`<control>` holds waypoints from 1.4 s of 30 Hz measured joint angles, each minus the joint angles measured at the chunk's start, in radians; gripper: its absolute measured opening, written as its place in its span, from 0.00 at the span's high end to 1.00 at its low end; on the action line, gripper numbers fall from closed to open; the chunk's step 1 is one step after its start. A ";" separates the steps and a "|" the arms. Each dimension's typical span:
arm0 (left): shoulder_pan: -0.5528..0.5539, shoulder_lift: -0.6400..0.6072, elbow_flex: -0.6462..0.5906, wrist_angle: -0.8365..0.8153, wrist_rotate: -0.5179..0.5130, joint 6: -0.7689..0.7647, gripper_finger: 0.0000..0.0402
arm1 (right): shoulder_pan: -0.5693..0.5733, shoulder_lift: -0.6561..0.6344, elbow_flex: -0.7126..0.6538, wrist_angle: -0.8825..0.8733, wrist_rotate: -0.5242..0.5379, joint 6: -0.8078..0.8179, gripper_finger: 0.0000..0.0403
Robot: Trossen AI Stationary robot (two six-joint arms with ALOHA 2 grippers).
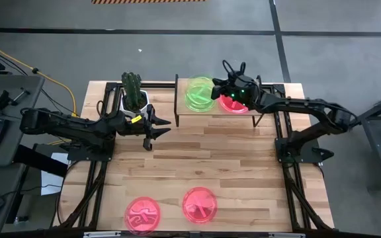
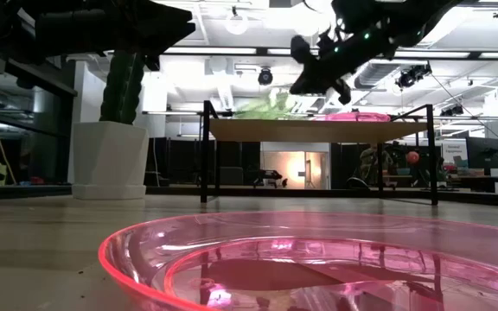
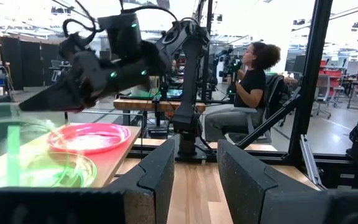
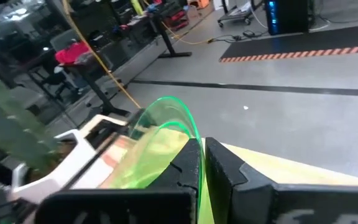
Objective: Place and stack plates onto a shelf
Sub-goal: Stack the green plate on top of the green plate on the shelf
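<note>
The shelf (image 1: 184, 111) stands at the table's far middle. A lime green plate (image 1: 196, 102) lies flat on its left half, and a pink plate (image 1: 235, 106) lies on its right half. My right gripper (image 1: 218, 89) is over the shelf, shut on a second green plate (image 4: 160, 134) that it holds tilted above the first. Two more pink plates (image 1: 142, 215) (image 1: 200, 205) lie flat on the table near its front edge. My left gripper (image 1: 166, 124) is open and empty, left of the shelf. The left wrist view also shows the pink plate (image 3: 89, 137) and the flat green plate (image 3: 61, 169). My right gripper pinches the upper green plate's rim (image 4: 188, 132) between its two fingers. The fingers come from the table's right, slanting down. The plate is tilted, its held side up. I cannot tell whether its low side (image 2: 262, 108) touches the plate below.
A white cactus pot (image 1: 135, 99) stands just left of the shelf, behind my left gripper. The nearest pink plate fills the low view's foreground (image 2: 318, 259). A person (image 3: 247, 81) sits in the room beyond the table. Bare wood lies across the table's middle (image 1: 210, 158).
</note>
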 joint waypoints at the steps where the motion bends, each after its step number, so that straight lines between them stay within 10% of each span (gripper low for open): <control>1: 0.000 0.000 0.000 0.000 0.000 0.000 0.72 | -0.006 0.011 0.000 0.006 0.000 0.001 1.00; 33: 0.000 0.000 0.000 0.000 0.000 0.000 0.72 | -0.019 0.044 0.000 -0.001 -0.237 -0.028 0.99; 42: 0.000 0.000 0.000 -0.002 0.000 0.000 0.72 | -0.019 0.039 0.000 -0.001 -0.245 -0.079 0.74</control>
